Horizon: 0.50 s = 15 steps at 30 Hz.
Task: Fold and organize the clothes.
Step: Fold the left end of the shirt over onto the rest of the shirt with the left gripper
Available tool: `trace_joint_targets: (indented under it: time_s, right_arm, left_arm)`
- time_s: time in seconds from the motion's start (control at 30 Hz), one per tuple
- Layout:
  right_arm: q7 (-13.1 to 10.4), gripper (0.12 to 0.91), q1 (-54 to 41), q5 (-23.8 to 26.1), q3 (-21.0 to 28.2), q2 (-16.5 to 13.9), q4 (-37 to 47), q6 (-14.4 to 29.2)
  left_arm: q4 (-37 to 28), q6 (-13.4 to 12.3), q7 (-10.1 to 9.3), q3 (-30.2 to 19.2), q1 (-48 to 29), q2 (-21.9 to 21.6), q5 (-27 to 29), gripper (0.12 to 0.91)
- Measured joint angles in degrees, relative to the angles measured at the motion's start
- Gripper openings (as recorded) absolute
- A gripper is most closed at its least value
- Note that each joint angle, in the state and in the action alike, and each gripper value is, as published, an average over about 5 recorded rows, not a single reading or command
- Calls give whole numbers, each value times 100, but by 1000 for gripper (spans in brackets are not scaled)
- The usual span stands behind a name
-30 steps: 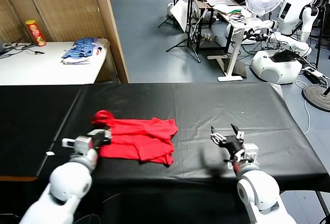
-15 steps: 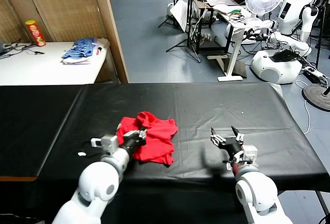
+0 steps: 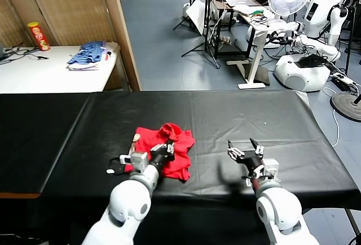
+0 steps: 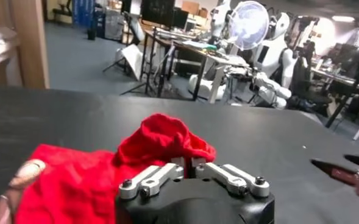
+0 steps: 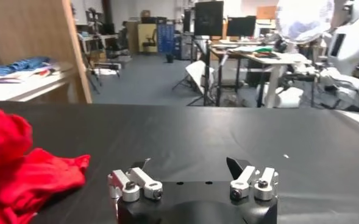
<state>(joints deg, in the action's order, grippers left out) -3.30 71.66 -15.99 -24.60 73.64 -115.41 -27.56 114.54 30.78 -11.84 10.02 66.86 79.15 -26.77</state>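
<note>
A long table (image 3: 237, 115) draped in black cloth is stretching across the room right in front of the robot. A bright red T-shirt (image 3: 169, 149) is lying bunched on it, a little left of the middle and toward the near edge, with one fold humped up at its far side. A bit of its print (image 3: 136, 138) is showing at the left edge. The cloth is creasing faintly along seams running near to far.
</note>
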Motion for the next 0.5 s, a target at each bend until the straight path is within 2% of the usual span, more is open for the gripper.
trace_joint_targets:
  time_s: [0.17, 0.27, 0.37, 0.5]
  right_arm:
    - [67, 798, -223, -117, 319, -63, 174, 23]
    - [110, 798, -439, -160, 616, -72, 321, 22]
    - [173, 798, -716, -136, 968, -32, 499, 32]
    - [246, 798, -1121, -15, 1455, 60, 792, 40]
  left_arm:
    - [114, -101, 7, 65, -1, 117, -689, 625]
    - [243, -199, 55, 152, -22, 64, -871, 751]
    - [357, -230, 65, 296, 26, -91, -928, 792]
    - [456, -265, 61, 557, 171, -355, -814, 798]
